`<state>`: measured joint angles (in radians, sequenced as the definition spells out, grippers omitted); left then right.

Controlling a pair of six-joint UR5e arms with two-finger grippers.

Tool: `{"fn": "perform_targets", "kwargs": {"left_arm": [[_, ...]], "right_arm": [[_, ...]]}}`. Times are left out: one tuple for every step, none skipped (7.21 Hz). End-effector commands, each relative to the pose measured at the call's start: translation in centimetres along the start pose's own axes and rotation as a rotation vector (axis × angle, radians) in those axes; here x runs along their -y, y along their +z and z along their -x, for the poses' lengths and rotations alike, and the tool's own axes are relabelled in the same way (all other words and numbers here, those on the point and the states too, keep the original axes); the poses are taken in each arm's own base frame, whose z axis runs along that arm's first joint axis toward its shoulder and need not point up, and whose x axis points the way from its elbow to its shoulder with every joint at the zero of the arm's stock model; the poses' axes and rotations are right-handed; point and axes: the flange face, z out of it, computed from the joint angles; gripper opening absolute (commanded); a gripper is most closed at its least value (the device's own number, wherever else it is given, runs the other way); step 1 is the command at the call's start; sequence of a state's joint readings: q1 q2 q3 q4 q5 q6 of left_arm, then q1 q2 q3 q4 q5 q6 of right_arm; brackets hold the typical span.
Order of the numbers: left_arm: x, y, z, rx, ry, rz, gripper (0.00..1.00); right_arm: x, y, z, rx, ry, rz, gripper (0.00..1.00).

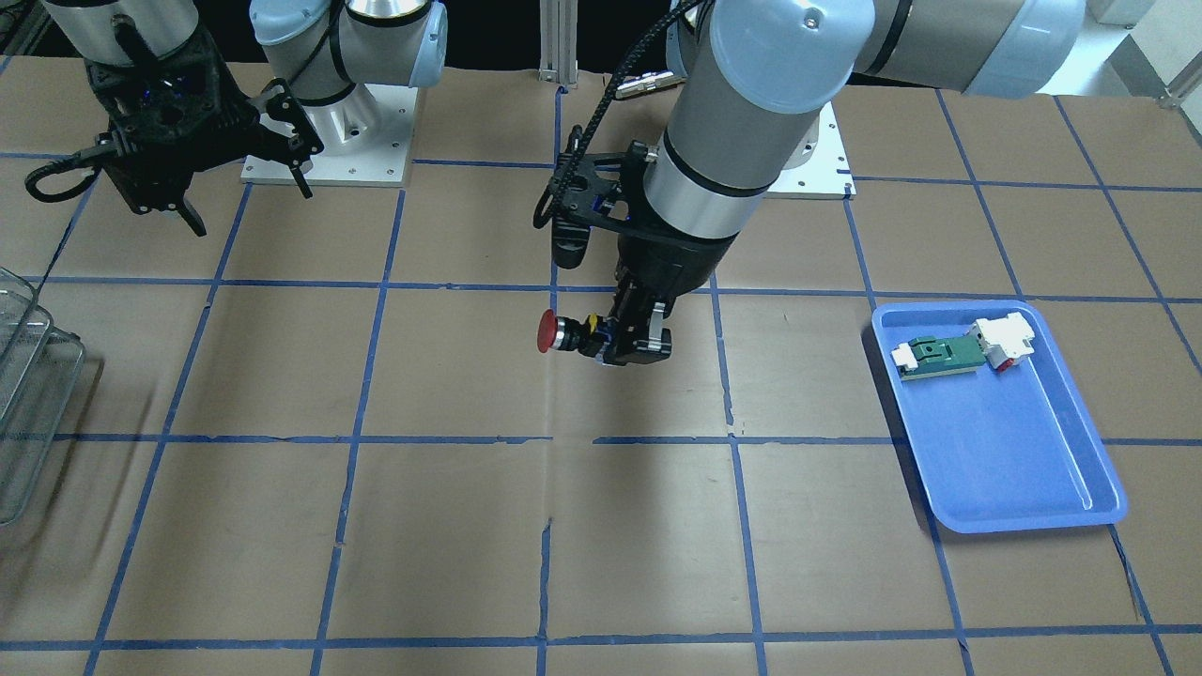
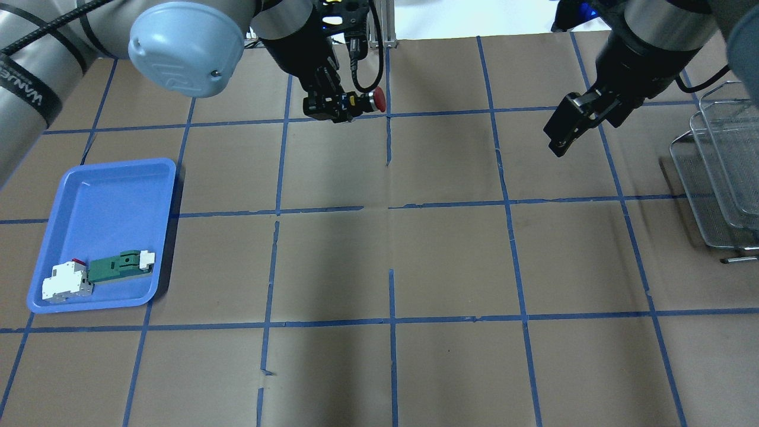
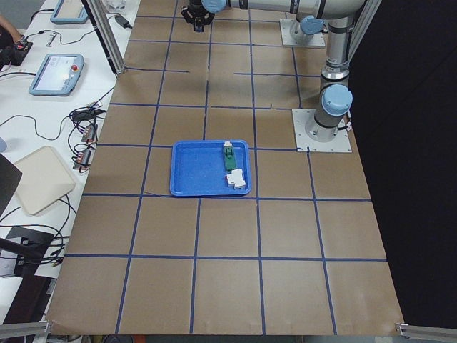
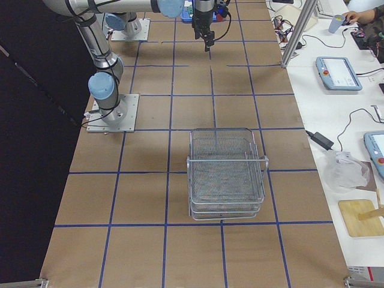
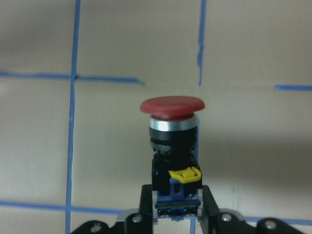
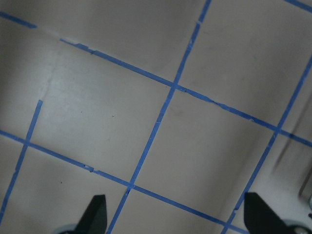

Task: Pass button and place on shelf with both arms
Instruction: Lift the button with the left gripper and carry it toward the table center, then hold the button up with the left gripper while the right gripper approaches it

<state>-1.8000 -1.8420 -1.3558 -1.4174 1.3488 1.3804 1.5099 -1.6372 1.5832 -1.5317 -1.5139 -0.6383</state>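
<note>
Brown paper gridded with blue tape covers my surface. My left tool pinches the button by its base above the middle, red cap facing my right tool, which hangs spread.

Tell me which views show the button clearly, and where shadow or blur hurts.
Left wrist view: the button is close, fairly sharp and evenly lit. Front-facing view: clear, with a soft shadow on the table beneath it. Overhead view: small, its body lost against the dark jaws. Side views: too small to make out.
</note>
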Motion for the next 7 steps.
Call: {"fn": "perform_targets", "kwargs": {"left_arm": [[4.9, 0.0, -1.8, 0.009, 0.112, -0.066, 0.00], [6.8, 0.0, -2.1, 0.049, 0.161, -0.125, 0.00], [7.7, -0.3, -2.4, 0.054, 0.173, -0.184, 0.00], [8.2, -0.8, -2.4, 0.071, 0.177, -0.223, 0.00], [8.4, -0.7, -2.4, 0.077, 0.175, -0.233, 0.00], [8.7, -0.8, -2.6, 0.068, 0.175, -0.266, 0.00], [8.8, -1.0, -2.6, 0.070, 0.176, -0.270, 0.00]], "right_arm": [[-0.7, -0.4, -1.0, 0.038, -0.232, -0.041, 1.00], [-0.4, -0.5, -1.0, 0.072, -0.382, -0.101, 0.99], [-0.1, -0.2, -0.8, 0.109, -0.496, -0.162, 0.98], [-0.1, 0.0, -1.2, 0.132, -0.568, -0.207, 0.95], [-0.6, 1.9, -2.3, 0.194, -0.653, -0.284, 0.99], [-1.8, 2.7, -4.3, 0.236, -0.629, -0.354, 1.00], [-1.5, 1.9, -4.1, 0.235, -0.652, -0.447, 1.00]]}}
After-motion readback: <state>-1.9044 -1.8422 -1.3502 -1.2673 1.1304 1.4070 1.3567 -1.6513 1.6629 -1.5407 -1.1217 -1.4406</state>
